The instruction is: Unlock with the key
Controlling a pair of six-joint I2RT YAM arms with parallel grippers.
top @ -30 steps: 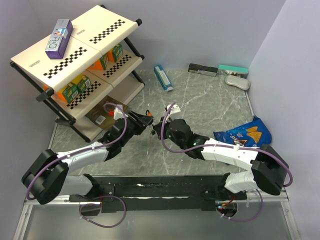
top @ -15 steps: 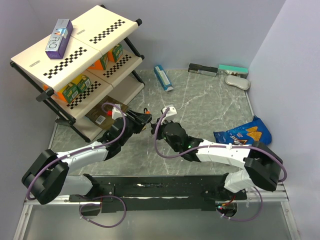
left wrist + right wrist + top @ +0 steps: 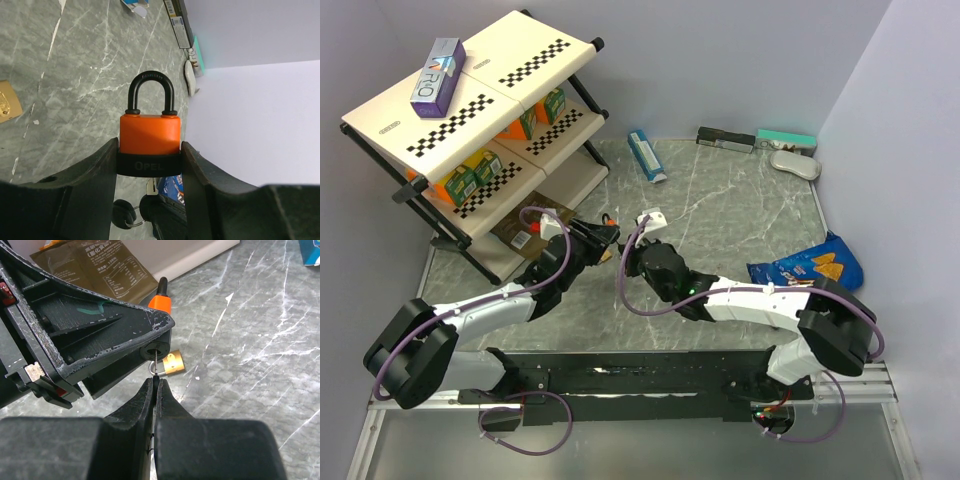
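The key (image 3: 123,213) hangs as a small cluster of black heads on a ring just under the left fingers (image 3: 107,167), below the base of the padlock (image 3: 150,134). In the right wrist view one thin metal blade (image 3: 156,363) runs from the tips of the right fingers (image 3: 144,396) up to the padlock's black underside. The right fingers are pressed together on that blade, with no gap between them.

The left fingers are clamped on the padlock, one on each side of its black lower band. Its orange body and black shackle stand up clear above their tips. The two pairs of fingers meet tip to tip above the bench (image 3: 740,215).

A brass padlock (image 3: 172,362) lies flat on the bench just beyond the right fingertips – below them and not touching. Farther past the left fingers a brown pouch (image 3: 107,265) rests against the foot of a shelf (image 3: 470,110), whose cream boards carry checkered strips.

The bench is grey stone-patterned, veined in white, and walled in by plain pale lilac panels. Well to the outer side of the right fingers lies a blue chip bag (image 3: 810,265). Far ahead of both pairs, toward the back wall, sits a blue box (image 3: 647,155).
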